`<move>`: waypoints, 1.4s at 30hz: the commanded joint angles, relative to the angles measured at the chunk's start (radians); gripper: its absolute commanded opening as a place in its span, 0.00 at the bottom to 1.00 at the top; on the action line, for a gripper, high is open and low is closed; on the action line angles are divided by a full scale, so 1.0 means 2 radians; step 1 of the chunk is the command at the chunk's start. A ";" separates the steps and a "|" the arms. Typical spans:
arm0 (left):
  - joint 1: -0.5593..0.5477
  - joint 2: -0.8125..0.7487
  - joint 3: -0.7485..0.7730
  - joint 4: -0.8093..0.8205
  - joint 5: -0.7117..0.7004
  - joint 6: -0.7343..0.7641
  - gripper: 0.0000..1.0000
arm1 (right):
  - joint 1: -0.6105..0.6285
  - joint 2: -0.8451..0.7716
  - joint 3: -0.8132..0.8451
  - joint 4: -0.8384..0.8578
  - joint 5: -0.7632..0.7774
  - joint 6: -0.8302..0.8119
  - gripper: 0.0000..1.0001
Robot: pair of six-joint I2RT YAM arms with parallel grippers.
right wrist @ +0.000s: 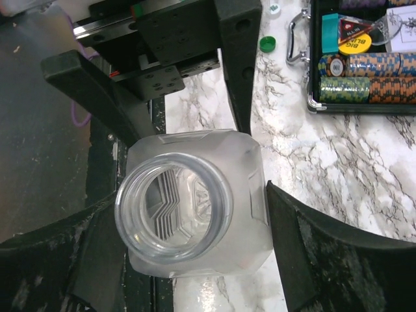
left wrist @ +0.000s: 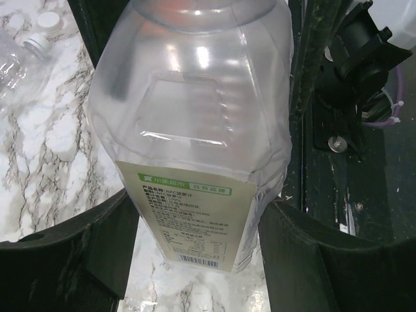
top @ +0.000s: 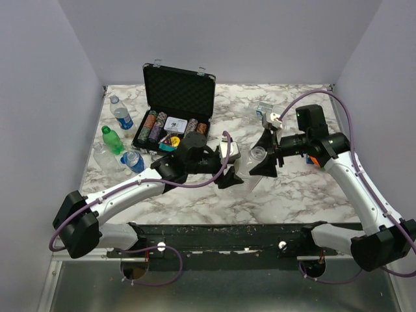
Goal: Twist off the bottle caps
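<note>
Wrist views: left hand (left wrist: pixel 195 250) clamps bottle (left wrist: pixel 188 117); right hand (right wrist: pixel 188 208) straddles it, grip unclear; chip case (top: pixel 179 91) near.

Robot lab enclosure, plain pale walls (top: pixel 39 91) (three sides), marble-patterned table (top: pixel 299 195)

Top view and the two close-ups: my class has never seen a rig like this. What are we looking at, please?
Two robot arms are bolted to a marble-patterned table. The top view looks down from behind them; each close-up comes from a camera on one wrist. The left gripper clamps a clear bottle round its body. The right gripper straddles its open, capless mouth; whether it grips is unclear. Nearby lie more bottles, a loose green cap and an open poker chip case.
</note>
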 commanded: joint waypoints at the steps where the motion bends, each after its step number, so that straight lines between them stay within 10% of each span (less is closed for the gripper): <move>1: 0.000 0.005 0.017 -0.001 -0.027 -0.008 0.00 | 0.014 0.004 -0.005 0.011 0.003 0.019 0.82; 10: 0.000 -0.009 0.007 0.016 -0.059 -0.008 0.12 | 0.018 0.019 0.015 -0.009 0.000 0.012 0.17; 14: 0.000 -0.029 -0.005 0.026 -0.079 -0.004 0.48 | 0.011 0.011 0.016 -0.003 0.010 0.018 0.16; 26: 0.000 -0.097 -0.037 0.054 -0.193 0.007 0.99 | -0.129 -0.011 0.022 0.036 0.005 0.058 0.15; 33: 0.001 -0.127 -0.052 0.065 -0.278 0.017 0.99 | -0.174 -0.005 0.042 0.050 0.049 0.075 0.14; 42: 0.001 -0.140 -0.054 0.062 -0.277 0.028 0.99 | -0.214 0.044 0.081 0.190 0.298 0.153 0.17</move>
